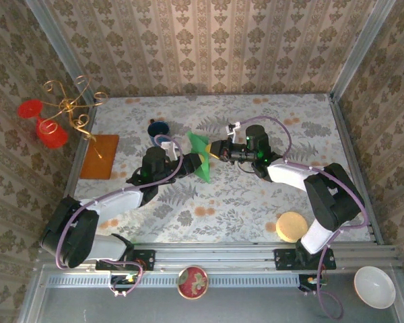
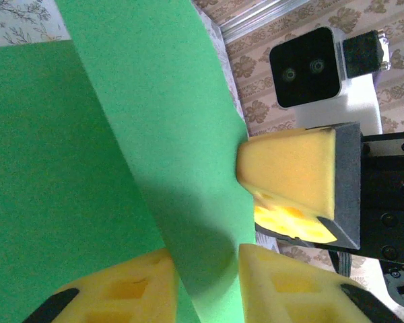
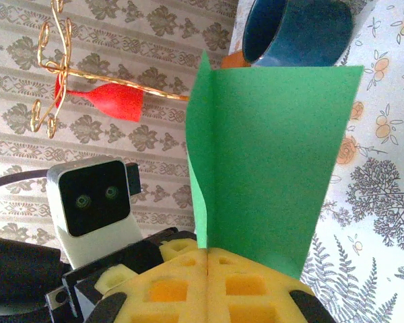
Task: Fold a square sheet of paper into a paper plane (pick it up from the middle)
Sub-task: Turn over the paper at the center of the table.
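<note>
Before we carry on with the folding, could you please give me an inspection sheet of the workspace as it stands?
Surface: floral cloth, lying flat.
Job's things: green paper, partly folded, held upright between both end effectors.
Clutter: blue mug, orange-brown sheet, gold stand with one red glass, yellow disc; red bowl and white bowl on the near ledge.
End effectors: right end effector shut on the paper; left end effector has pads either side of a flap, grip unclear.
Cables: purple cables looped along both arms.
Surroundings: wallpapered walls, metal frame.
</note>
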`<state>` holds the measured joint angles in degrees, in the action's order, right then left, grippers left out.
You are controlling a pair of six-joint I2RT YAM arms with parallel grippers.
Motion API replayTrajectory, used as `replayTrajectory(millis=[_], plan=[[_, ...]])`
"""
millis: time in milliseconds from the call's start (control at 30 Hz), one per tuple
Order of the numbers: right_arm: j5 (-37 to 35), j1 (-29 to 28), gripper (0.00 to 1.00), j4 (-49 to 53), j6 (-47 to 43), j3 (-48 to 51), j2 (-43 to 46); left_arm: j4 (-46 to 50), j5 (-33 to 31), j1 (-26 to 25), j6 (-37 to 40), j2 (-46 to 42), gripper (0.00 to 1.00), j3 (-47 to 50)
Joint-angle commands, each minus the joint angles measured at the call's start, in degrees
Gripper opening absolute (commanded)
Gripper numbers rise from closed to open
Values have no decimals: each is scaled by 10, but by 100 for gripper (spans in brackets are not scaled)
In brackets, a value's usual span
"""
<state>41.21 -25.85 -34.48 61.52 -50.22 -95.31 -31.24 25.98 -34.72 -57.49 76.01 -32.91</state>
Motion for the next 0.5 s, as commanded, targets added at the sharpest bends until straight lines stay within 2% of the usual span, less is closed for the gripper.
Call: replayTrajectory(millis=[0, 233, 467], plan=[[8, 3, 3, 7, -1, 4, 4, -15, 11, 5, -3, -12, 25, 1], [2, 6, 11, 14, -3, 5, 6, -18, 14, 10, -4, -13, 22, 0], [1, 6, 7, 17, -4, 7, 6, -29, 16, 12, -10, -12, 21, 2]])
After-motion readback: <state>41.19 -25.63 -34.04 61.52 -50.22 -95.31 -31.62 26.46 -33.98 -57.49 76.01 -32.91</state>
